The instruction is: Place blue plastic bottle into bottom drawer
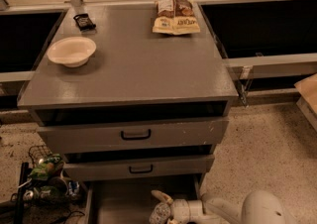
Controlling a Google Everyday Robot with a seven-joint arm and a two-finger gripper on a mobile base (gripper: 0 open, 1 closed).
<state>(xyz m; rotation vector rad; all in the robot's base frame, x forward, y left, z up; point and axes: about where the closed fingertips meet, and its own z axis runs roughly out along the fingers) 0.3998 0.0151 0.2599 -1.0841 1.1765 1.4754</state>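
Note:
The bottom drawer [124, 203] is pulled out at the foot of the grey cabinet, and its flat grey floor shows. At the lower edge of the camera view, my gripper [163, 209] reaches in from the right over the drawer's right half. It is open at the blue plastic bottle [159, 215], a clear ribbed shape that is low over the drawer floor. One pale finger [161, 197] lies across the top of the bottle. The bottle's lower part is cut off by the frame edge.
Two upper drawers [133, 135] with black handles are closed above. On the cabinet top sit a white bowl [72, 51], snack bags [175, 16] and a small dark packet [84, 21]. A wire basket of clutter [47, 178] stands on the floor at left. My white arm [247, 210] fills the lower right.

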